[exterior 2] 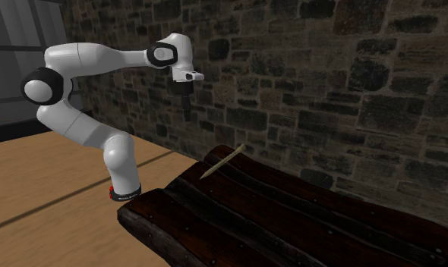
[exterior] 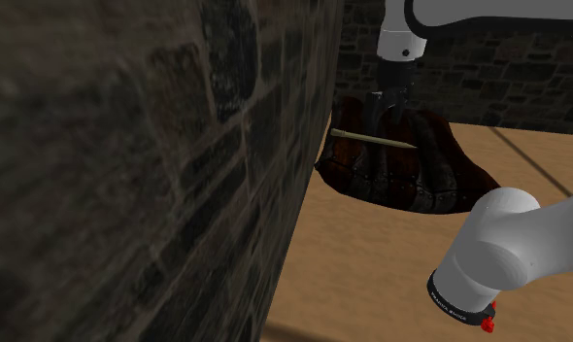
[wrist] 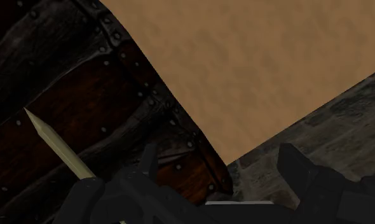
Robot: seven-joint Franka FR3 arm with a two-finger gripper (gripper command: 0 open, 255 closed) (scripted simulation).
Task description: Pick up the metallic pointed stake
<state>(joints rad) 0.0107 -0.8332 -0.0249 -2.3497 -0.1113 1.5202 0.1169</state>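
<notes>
The pointed stake [exterior: 372, 138] is lying on the dark, studded plank table [exterior: 411, 180] beside the stone wall [exterior: 129, 165]. Its long axis is running out from the wall and its tip is pointing away from it, toward the shoulder view's right. The end effector [exterior: 387, 112] is hanging above, fingers standing apart and gripping nothing, with the shaft passing outside one finger. It likely needs centring over mid-shaft, then closing across that axis.
</notes>
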